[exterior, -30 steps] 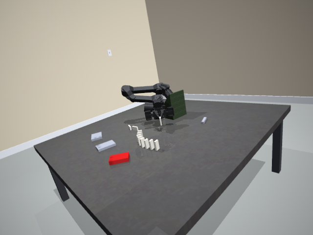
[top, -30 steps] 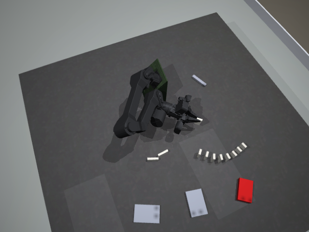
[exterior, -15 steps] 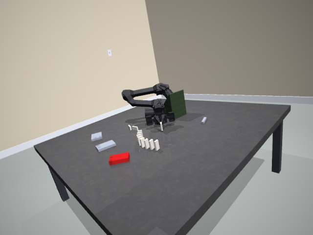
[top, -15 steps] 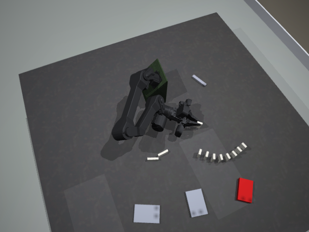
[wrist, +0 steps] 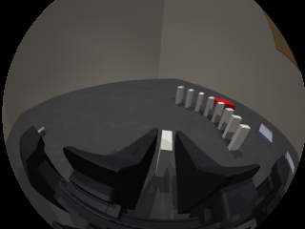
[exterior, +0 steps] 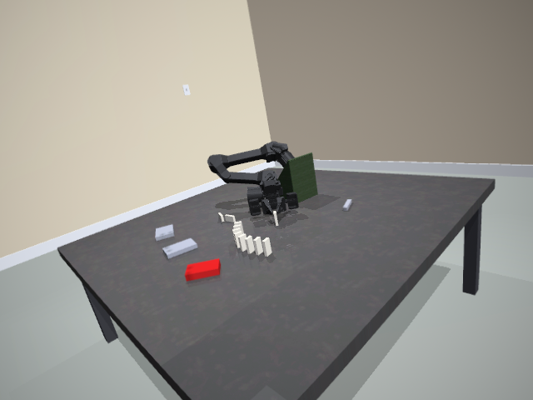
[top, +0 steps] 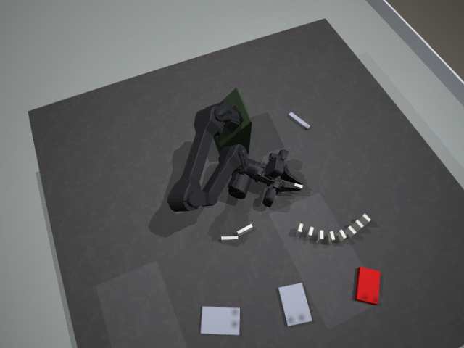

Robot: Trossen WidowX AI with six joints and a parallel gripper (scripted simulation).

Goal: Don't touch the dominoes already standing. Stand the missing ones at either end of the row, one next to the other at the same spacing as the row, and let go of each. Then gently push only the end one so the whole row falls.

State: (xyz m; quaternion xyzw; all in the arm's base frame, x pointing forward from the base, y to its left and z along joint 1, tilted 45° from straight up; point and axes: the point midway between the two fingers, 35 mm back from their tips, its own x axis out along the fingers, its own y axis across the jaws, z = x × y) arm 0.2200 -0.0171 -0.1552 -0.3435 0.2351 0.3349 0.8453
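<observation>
A curved row of several white dominoes (top: pixel 321 235) (exterior: pixel 258 246) (wrist: pixel 239 137) stands upright. One more white domino (top: pixel 298 185) (exterior: pixel 276 218) (wrist: pixel 165 150) looks upright, apart from the row on the arm's side. My gripper (top: pixel 301 185) (exterior: pixel 275 211) (wrist: pixel 167 133) is low and roughly level around that domino, its fingers slightly open with thin gaps beside it. The domino's foot seems to be on the table, though the contact is hard to see. Two other white dominoes (top: pixel 229 238) (top: pixel 244 229) (exterior: pixel 221 217) (exterior: pixel 230 217) lie on the table, end near end, left of the row in the top view.
A red block (top: pixel 367 285) (exterior: pixel 202 269) (wrist: pixel 225 102) and two pale grey blocks (top: pixel 220 320) (top: pixel 295 304) lie beyond the row's outer side. A small grey bar (top: pixel 299 120) (exterior: pixel 347 204) lies behind the gripper. A green slanted block (top: pixel 245 136) (exterior: pixel 303 178) stands by the arm's base.
</observation>
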